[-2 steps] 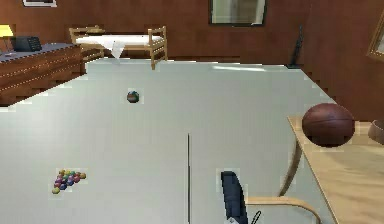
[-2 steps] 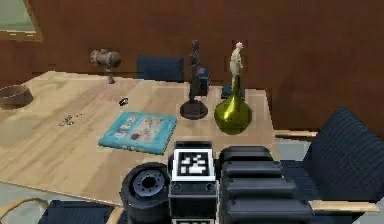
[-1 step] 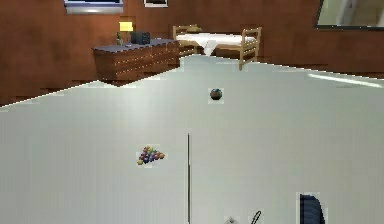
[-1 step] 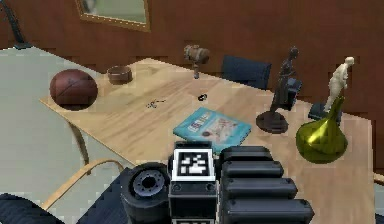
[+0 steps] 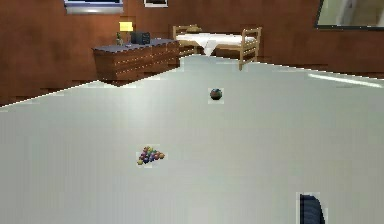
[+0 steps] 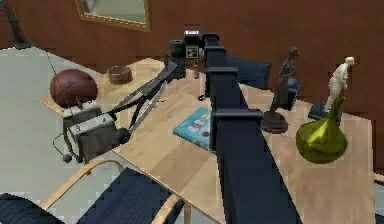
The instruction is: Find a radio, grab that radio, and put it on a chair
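Observation:
A small grey radio [image 6: 88, 135] with a thin antenna is held in the air just off the near left edge of a wooden table [image 6: 160, 150] in the arm side view. My arm [image 6: 235, 130] reaches out over the table, and the gripper [image 6: 122, 110] slants down from the arm's far end toward the radio. The radio hangs between the fingers, so the gripper is holding it. A chair [image 6: 125, 195] with a blue seat and wooden frame stands at the table's near edge, bottom left. A second blue chair [image 6: 256, 72] stands behind the table.
On the table are a brown ball [image 6: 72, 87], a small bowl [image 6: 118, 73], a blue book [image 6: 193, 125], two statuettes [image 6: 286, 85] [image 6: 340, 85] and a yellow-green vase [image 6: 322, 138]. The forward view has pale floor, a dark ball [image 5: 215, 94], small coloured balls [image 5: 151, 155], a dresser [image 5: 135, 58] and a bed [image 5: 215, 42].

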You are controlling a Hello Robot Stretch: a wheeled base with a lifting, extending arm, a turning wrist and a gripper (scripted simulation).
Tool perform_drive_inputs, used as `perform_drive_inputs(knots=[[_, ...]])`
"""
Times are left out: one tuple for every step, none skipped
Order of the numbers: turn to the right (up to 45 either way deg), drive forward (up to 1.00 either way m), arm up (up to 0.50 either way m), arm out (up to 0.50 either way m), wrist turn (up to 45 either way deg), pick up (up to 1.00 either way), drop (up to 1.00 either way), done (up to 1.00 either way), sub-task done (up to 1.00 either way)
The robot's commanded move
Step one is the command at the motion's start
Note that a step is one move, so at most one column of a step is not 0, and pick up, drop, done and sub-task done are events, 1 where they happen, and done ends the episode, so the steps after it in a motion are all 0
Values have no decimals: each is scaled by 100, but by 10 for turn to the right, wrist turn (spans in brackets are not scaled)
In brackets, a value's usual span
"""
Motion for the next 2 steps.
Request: perform_drive_inputs(knots=[[0, 0, 0, 0, 390, 0, 0, 0, 0], [0, 0, -36, 0, 0, 0, 0, 0, 0]])
